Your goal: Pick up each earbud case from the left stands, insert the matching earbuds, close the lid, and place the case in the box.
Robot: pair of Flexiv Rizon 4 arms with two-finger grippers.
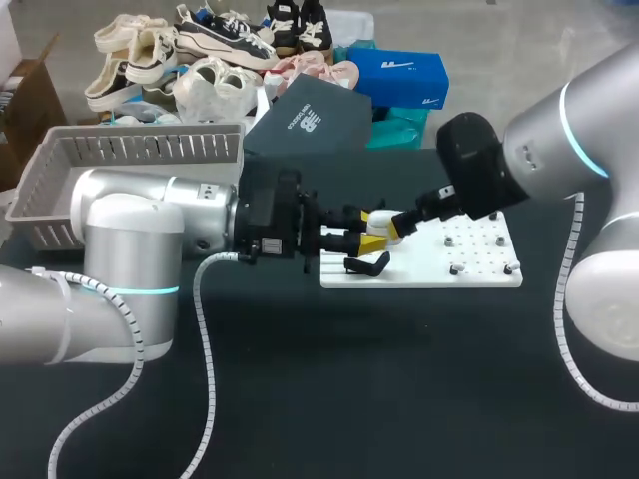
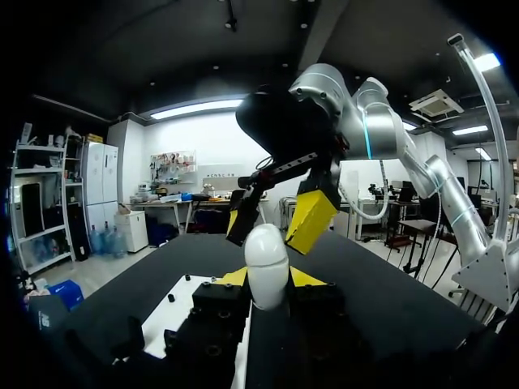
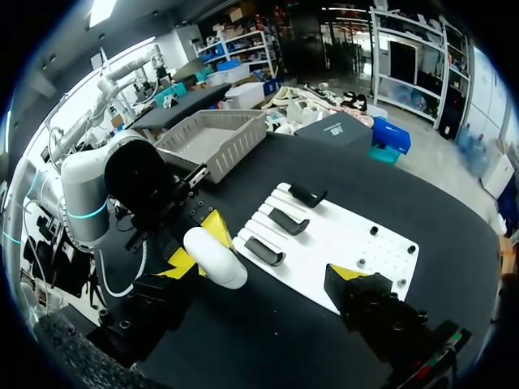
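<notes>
From above, the white earbud case (image 1: 387, 226) is seen in the air near the stand end of the white board (image 1: 469, 261). It is pinched between the yellow tips of the left gripper (image 1: 372, 230). The right arm (image 1: 529, 150) comes in from the other side, its wrist just beside the case. Black stands (image 1: 365, 264) lie below on the board.

In the left wrist view the case is upright between that gripper's own tips, which press on its lower half from two sides. The right gripper (image 2: 274, 220) hangs just above, fingers spread to either side of the case's top – contact cannot be told.

In the right wrist view its own fingers are seen wide apart with nothing gripped, and the case lies nearer one of them.

The case is judged light and rigid, but smooth and rounded – likely slippery. It is best gripped across its broad sides, low on the body, so the lid is left free.
</notes>
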